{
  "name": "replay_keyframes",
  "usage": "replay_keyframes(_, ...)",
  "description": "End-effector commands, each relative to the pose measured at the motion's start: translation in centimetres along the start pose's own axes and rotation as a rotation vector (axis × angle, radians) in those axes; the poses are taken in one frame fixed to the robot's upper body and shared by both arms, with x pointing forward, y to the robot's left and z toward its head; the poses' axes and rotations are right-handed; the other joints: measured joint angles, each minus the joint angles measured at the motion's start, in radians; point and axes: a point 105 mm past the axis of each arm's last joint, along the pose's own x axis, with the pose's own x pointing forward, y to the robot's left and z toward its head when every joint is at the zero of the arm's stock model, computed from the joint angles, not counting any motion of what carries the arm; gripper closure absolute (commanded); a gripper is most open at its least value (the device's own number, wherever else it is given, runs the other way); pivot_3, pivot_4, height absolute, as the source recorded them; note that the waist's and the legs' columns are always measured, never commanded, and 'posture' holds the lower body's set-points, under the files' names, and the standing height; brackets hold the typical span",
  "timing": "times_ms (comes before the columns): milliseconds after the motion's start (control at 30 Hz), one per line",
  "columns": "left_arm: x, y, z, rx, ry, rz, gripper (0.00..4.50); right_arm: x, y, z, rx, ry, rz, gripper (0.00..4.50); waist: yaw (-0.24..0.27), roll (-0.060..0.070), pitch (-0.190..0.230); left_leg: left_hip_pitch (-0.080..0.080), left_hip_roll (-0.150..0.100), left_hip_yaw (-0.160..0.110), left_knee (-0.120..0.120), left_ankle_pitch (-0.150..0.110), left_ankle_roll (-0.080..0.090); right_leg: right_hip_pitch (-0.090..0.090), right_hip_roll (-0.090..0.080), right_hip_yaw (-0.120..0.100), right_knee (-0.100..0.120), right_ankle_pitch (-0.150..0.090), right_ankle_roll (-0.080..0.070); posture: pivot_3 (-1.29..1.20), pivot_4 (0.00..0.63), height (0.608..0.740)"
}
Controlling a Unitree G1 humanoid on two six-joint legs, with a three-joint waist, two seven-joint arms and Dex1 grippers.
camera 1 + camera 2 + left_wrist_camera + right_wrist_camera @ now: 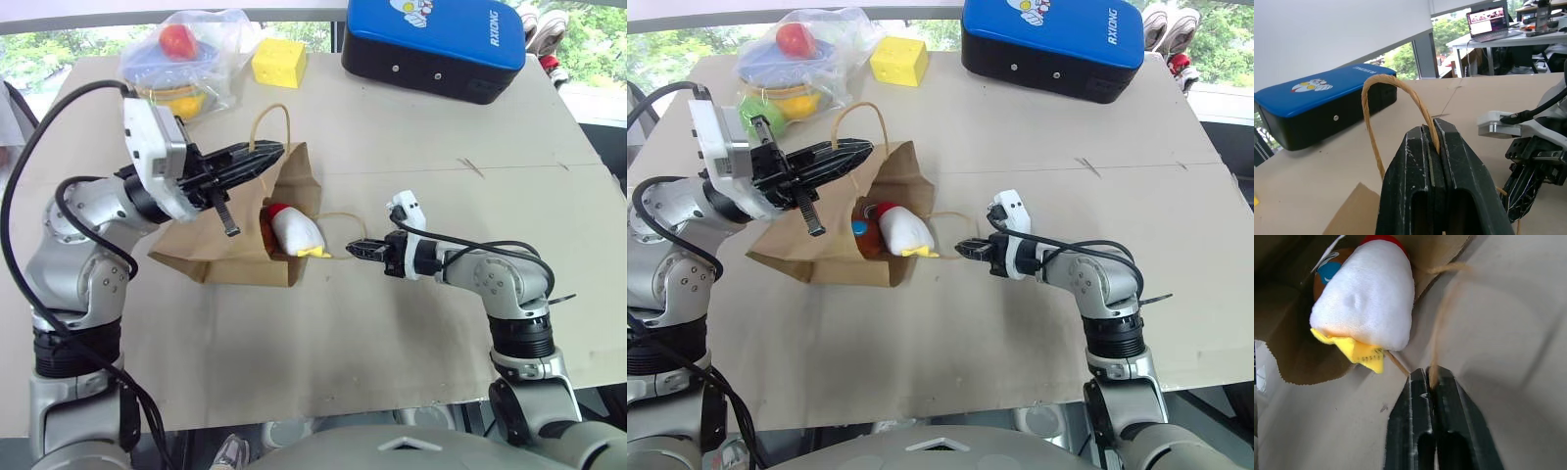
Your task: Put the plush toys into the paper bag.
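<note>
- The paper bag point(235, 245) lies on its side on the cardboard-covered counter point(392, 323), its mouth open toward the right hand.
- The white cone-shaped plush toy point(294, 231) sits in the bag's mouth, red end inside and yellow end poking out over the bag's lower edge.
- The brown bear-like plush toy point(862, 233), showing a blue face mark, is inside the bag just behind the white toy.
- The left hand point(263, 155) is above the bag, its fingers pressed together on the upper cord handle point(272, 122) and holding that side of the bag up; the left wrist view shows the cord running between the fingers point(1410, 161).
- The right hand point(355, 251) is low over the counter just beside the bag's mouth, its fingers pressed together on the lower cord handle point(338, 217), as the right wrist view shows.
- Beyond the bag are a yellow cheese-shaped block point(279, 62) and a clear plastic bag of colourful toys point(191, 59).
- A blue-and-black case point(436, 44) stands well apart from the bag, at the counter's far edge.
</note>
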Motion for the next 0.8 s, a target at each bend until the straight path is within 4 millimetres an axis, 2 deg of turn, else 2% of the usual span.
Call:
replay_keyframes(33, -0.4, 0.9, 1.7, -0.002, -0.081, 0.089, 4.50, -2.1, 3.8, 5.1, -0.062, -0.221, 0.194, 4.48, 0.000, 0.000, 0.000, 0.000, 0.000, 0.000, 0.000, 0.000, 0.000, 0.000, 0.000, 0.000, 0.000, 0.000, 0.000, 0.00, 0.150, 0.740)
replay_keyframes(167, -1.6, 3.0, 1.6, -0.096, -0.125, 0.204, 4.50, -6.1, 9.9, 10.7, -0.126, -0.443, 0.504, 4.48, -0.001, 0.001, 0.000, 0.000, 0.000, -0.001, 0.000, 0.000, 0.000, 0.000, 0.000, 0.000, 0.000, 0.000, 0.000, 0.00, 0.150, 0.740)
replay_keyframes(233, -2.6, 4.2, 1.2, -0.130, -0.141, 0.266, 4.50, -7.5, 12.5, 11.8, -0.165, -0.457, 0.620, 4.48, -0.001, 0.000, 0.000, 0.001, 0.000, -0.002, 0.000, 0.000, 0.000, 0.001, 0.000, -0.002, 0.000, 0.000, 0.000, 0.00, 0.150, 0.740)
replay_keyframes(367, -3.0, 5.8, 1.5, -0.166, -0.188, 0.316, 4.50, -8.5, 15.0, 12.8, -0.206, -0.432, 0.680, 4.48, 0.002, 0.001, 0.000, 0.000, 0.000, -0.004, 0.000, 0.000, 0.000, 0.003, -0.001, -0.005, 0.000, 0.000, 0.000, 0.00, 0.150, 0.740)
replay_keyframes(600, -0.7, 5.8, 1.3, -0.149, -0.203, 0.253, 4.50, -8.9, 14.0, 13.2, -0.199, -0.423, 0.563, 4.48, 0.002, 0.000, 0.000, 0.000, -0.001, -0.005, 0.001, 0.000, 0.000, 0.004, -0.002, -0.006, -0.001, 0.000, 0.000, 0.00, 0.150, 0.740)
replay_keyframes(733, 0.4, 6.9, 2.9, -0.131, -0.244, 0.216, 4.50, -9.5, 14.1, 13.9, -0.198, -0.467, 0.527, 4.48, 0.000, 0.000, 0.000, 0.000, -0.001, -0.005, 0.001, 0.000, 0.000, 0.004, -0.001, -0.006, 0.000, 0.000, 0.000, 0.00, 0.150, 0.740)
replay_keyframes(800, 0.8, 7.6, 3.0, -0.114, -0.228, 0.206, 4.50, -9.1, 13.4, 13.3, -0.183, -0.453, 0.486, 4.48, 0.001, 0.000, 0.000, -0.001, -0.001, -0.007, 0.002, 0.000, 0.000, 0.004, -0.001, -0.007, -0.001, 0.000, 0.000, 0.00, 0.150, 0.740)
